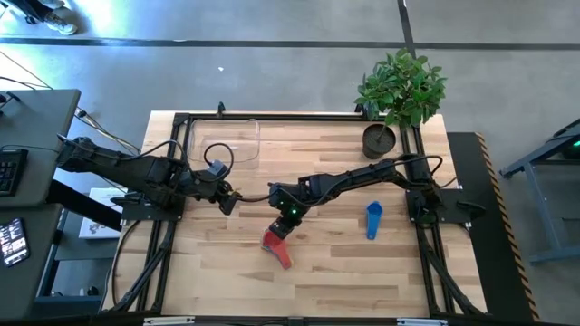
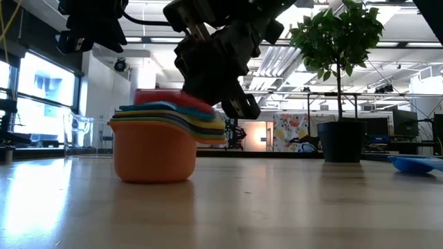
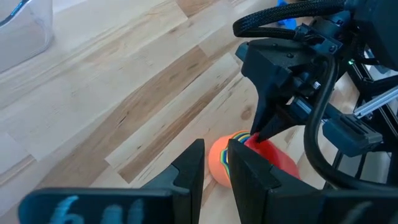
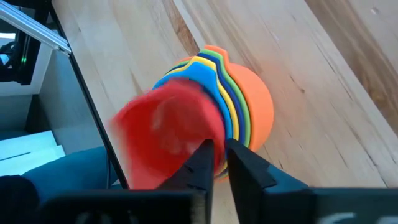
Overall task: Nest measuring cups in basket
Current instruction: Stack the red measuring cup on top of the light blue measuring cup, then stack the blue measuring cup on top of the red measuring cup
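A nested stack of measuring cups [image 1: 275,243] stands on the table's near middle, with the orange cup [image 2: 154,149] at the bottom and green, yellow and blue rims above it. The red cup [image 4: 165,130] shows blurred at the stack's top. My right gripper [image 4: 219,155] is over the stack, shut on the red cup. One light blue cup [image 1: 373,220] lies alone to the right. The clear basket [image 1: 224,140] sits at the far left. My left gripper [image 3: 216,165] hovers left of the stack, slightly open and holding nothing. My right gripper pinches the red cup's rim [image 4: 208,134] between its two fingers, slanting down from above and from the table's far side. The red cup sits tilted on top of the stack [image 2: 173,98]. Blur hides whether it rests in the cup below.
A dark round pot with a green plant [image 1: 381,140] stands at the far right corner. Black frame rails [image 1: 172,181] run along the table's edges. Bare wood lies between the stack and the basket, and along the near edge.
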